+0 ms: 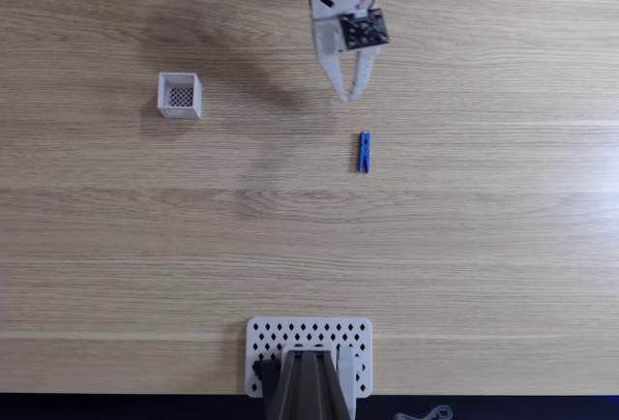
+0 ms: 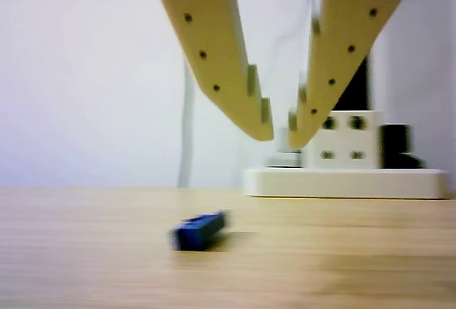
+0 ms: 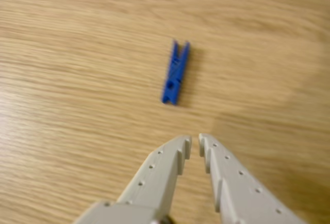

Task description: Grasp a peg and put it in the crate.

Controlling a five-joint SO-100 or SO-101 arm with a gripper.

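One arm works this wooden table (image 1: 116, 246), and going from the biggest thing down, the arm comes first. In the fixed view it reaches in from the top edge with the gripper (image 1: 349, 98) pointing down toward the middle of the table, wrist and black camera board just behind the fingers. The low side-on view shows the fingertips raised off the wood, well above the surface, angled in toward each other. The jaws stand nearly together, only a thin slit between the tips, and nothing is held between them. They would have to spread before any grasp.

At the bottom edge of the fixed view lies a flat white perforated plate (image 1: 353, 338) with a dark mount on it. Smaller again is the crate (image 1: 179, 95), a white open cube with a dark mesh floor, standing well to the left of the gripper and empty.

Smallest is the peg (image 1: 364, 152), a slim blue clothespin lying flat on the wood, just beyond the fingertips in the wrist view (image 3: 175, 73), its forked end pointing away. It looks very light, stiff plastic, likely to skid if nudged. Closing across its narrow width near the middle seems the safest hold, since the forked end could pinch shut and twist.
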